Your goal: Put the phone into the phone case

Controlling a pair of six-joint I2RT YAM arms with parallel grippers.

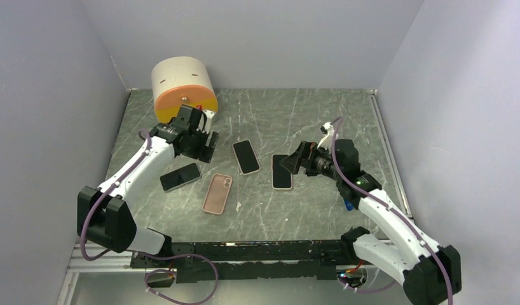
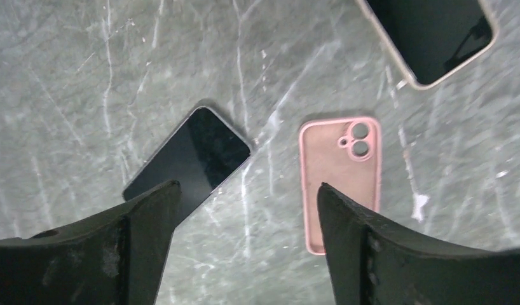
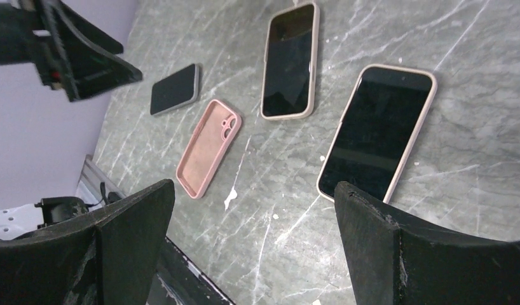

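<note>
An empty pink phone case (image 1: 217, 193) lies open side up on the marble table, also in the left wrist view (image 2: 340, 178) and the right wrist view (image 3: 208, 147). A bare dark phone (image 1: 180, 176) lies screen up to its left, also in the left wrist view (image 2: 192, 159) and the right wrist view (image 3: 175, 89). My left gripper (image 1: 205, 145) is open and empty above the table, behind both; its jaws (image 2: 248, 186) frame the gap between phone and case. My right gripper (image 1: 290, 162) is open and empty, hovering over a cased phone (image 1: 281, 171); in the right wrist view (image 3: 254, 185) nothing is between its jaws.
Two phones in light cases lie right of the pink case: one in the middle (image 1: 246, 156) (image 3: 291, 60) and one further right (image 3: 377, 130). A cream and orange cylinder (image 1: 184, 89) stands at the back left. Grey walls enclose three sides.
</note>
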